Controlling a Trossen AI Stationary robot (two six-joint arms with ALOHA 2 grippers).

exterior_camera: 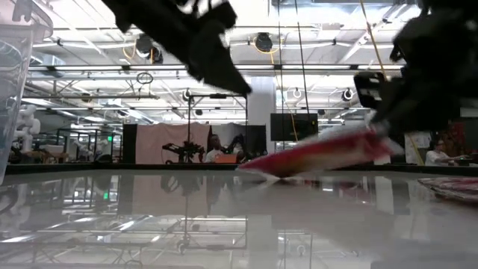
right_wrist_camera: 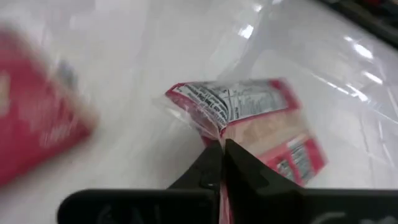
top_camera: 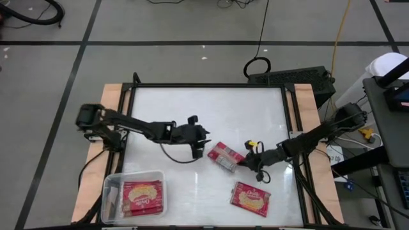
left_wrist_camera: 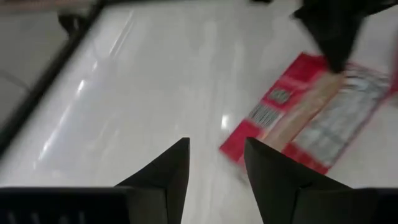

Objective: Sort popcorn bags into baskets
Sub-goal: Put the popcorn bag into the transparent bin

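Note:
A red popcorn bag (top_camera: 225, 155) lies printed back up in the middle of the table, tilted, with my right gripper (top_camera: 245, 163) shut on its right end. My left gripper (top_camera: 199, 151) hovers open just left of it, above the table; in the left wrist view its fingers (left_wrist_camera: 168, 174) stand apart with nothing between them. A second popcorn bag (top_camera: 250, 197) lies flat near the front edge. The clear basket (top_camera: 108, 185) stands at the front left with more than one red bag (top_camera: 144, 196) inside. My right gripper pinches the bag's edge (right_wrist_camera: 214, 127) between its two shut fingers, where the wrapper creases into a fold. The fingers come slanting down from the table's right side. That end is raised, and the bag slopes down to its other end (exterior_camera: 254, 166) at the table top.
Black frame rails and wooden strips (top_camera: 115, 102) border the white table top on the left and right. Bare white surface lies across the far half of the table. Cables and a dark box (top_camera: 291, 78) sit on the floor beyond the far edge.

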